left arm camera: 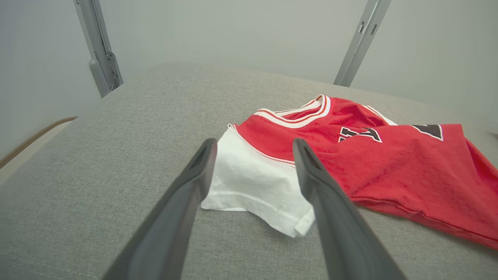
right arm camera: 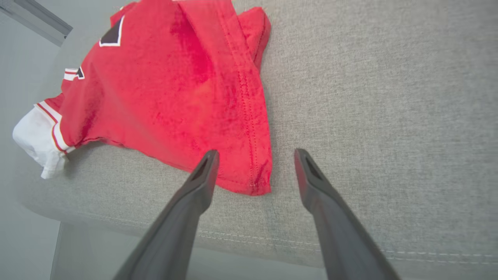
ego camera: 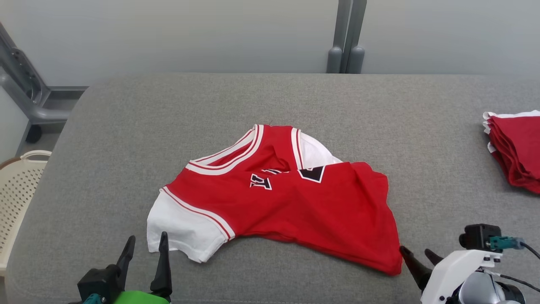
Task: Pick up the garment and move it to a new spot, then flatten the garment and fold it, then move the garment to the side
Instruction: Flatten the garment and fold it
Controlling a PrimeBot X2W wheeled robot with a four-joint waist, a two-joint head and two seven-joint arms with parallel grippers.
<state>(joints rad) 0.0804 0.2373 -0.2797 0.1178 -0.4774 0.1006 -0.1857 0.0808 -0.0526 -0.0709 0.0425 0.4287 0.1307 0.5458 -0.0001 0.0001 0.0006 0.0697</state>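
Head view: the red-and-white garment (ego camera: 287,202) is lying near the middle of the grey table (ego camera: 295,101), toward its front edge. It's looking rumpled, with its right half doubled over the chest lettering. The left gripper (ego camera: 147,236) is hovering spread wide at the table's front left, and the right gripper (ego camera: 414,251) is gaping at its front right, neither holding cloth. A stack of folded red garments (ego camera: 517,147) is sitting at the table's right edge.

Left wrist view: parted fingers are framing the white sleeve (left arm camera: 253,182).

Right wrist view: parted fingers are hanging by the red hem corner (right arm camera: 256,182), near the table's front edge.

My read: flattening is barely under way, and folding and moving aside are yet to come.
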